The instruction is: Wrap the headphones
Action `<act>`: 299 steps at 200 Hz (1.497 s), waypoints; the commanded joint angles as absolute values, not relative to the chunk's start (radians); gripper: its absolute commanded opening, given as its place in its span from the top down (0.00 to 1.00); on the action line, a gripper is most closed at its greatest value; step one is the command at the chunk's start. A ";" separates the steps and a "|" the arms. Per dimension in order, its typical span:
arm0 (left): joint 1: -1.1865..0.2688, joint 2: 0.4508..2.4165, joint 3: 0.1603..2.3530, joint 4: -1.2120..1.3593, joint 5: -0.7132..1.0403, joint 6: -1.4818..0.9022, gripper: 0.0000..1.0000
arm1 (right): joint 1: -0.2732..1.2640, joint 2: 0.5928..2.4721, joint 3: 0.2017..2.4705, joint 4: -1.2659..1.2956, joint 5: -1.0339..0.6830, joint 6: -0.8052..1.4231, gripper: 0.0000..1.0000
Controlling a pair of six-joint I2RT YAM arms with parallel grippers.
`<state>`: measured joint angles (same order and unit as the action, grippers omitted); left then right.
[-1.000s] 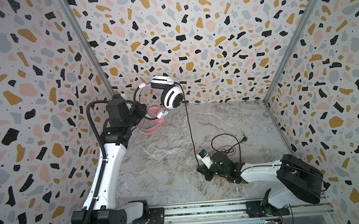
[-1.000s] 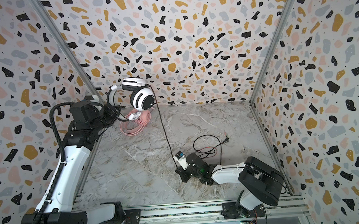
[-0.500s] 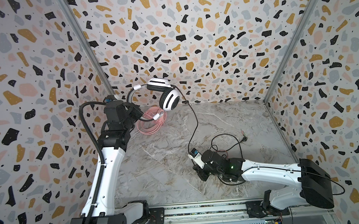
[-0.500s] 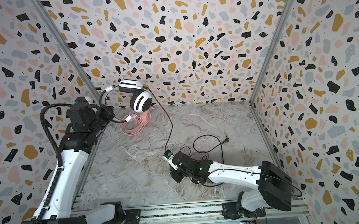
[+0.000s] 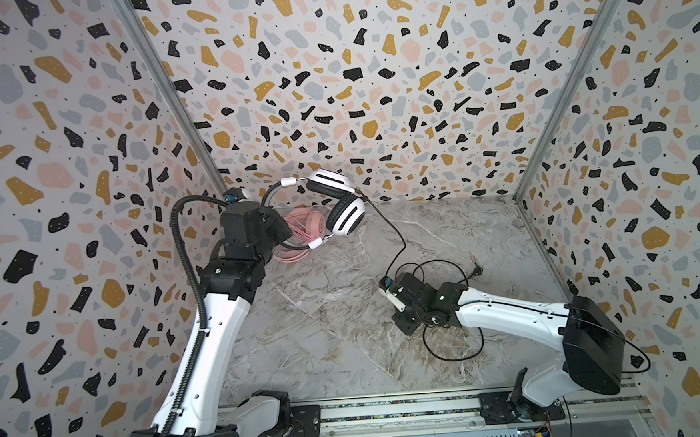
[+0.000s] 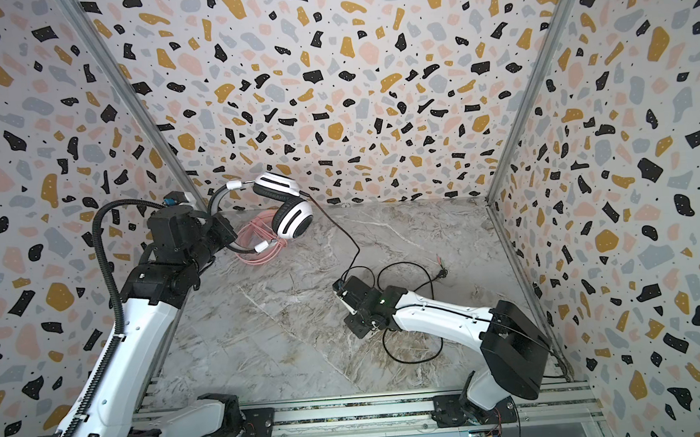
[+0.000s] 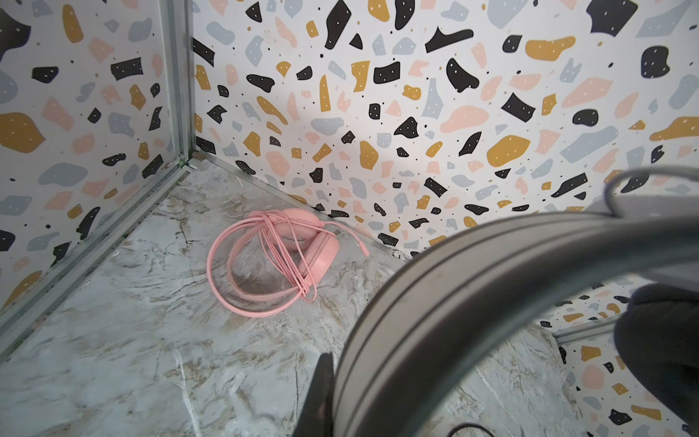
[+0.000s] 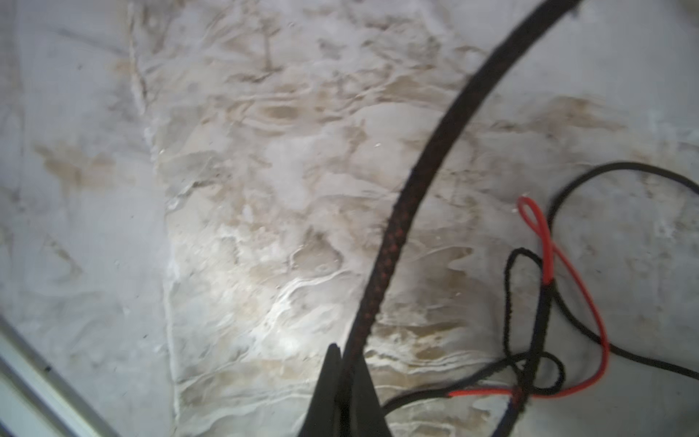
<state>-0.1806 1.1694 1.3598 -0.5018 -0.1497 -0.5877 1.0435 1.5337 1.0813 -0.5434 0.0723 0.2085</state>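
Clamped on the white headset (image 5: 346, 217), the left tool (image 6: 229, 234) is lowering it toward the right tool (image 5: 387, 287), itself clamped on the cable (image 8: 423, 162), giving slack for wrapping.

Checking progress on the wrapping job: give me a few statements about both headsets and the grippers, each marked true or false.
1. The left gripper holds the white headphones by the headband, clear of the table. True.
2. The right gripper hangs open above the cable. False: it is shut on the black-and-red cable.
3. The pink headphones lie on the table with their cable wound around them. True.
4. The white headphones' cable is fully wound. False: it trails to the right gripper and loops loosely on the table.
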 commanded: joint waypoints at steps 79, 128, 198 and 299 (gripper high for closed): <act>-0.353 1.280 1.316 -0.420 -0.121 -0.443 1.00 | 1.227 1.435 1.712 -0.982 -0.087 0.104 1.00; -0.382 1.236 1.248 -0.417 0.032 -0.384 1.00 | 0.971 1.388 1.764 -0.970 -0.104 0.041 1.00; -0.390 1.169 1.216 -0.442 0.111 -0.329 1.00 | 0.756 1.368 1.684 -0.930 -0.090 -0.009 1.00; -0.443 1.159 1.175 -0.516 0.325 -0.302 1.00 | 0.726 1.330 1.594 -0.676 -0.086 0.042 1.00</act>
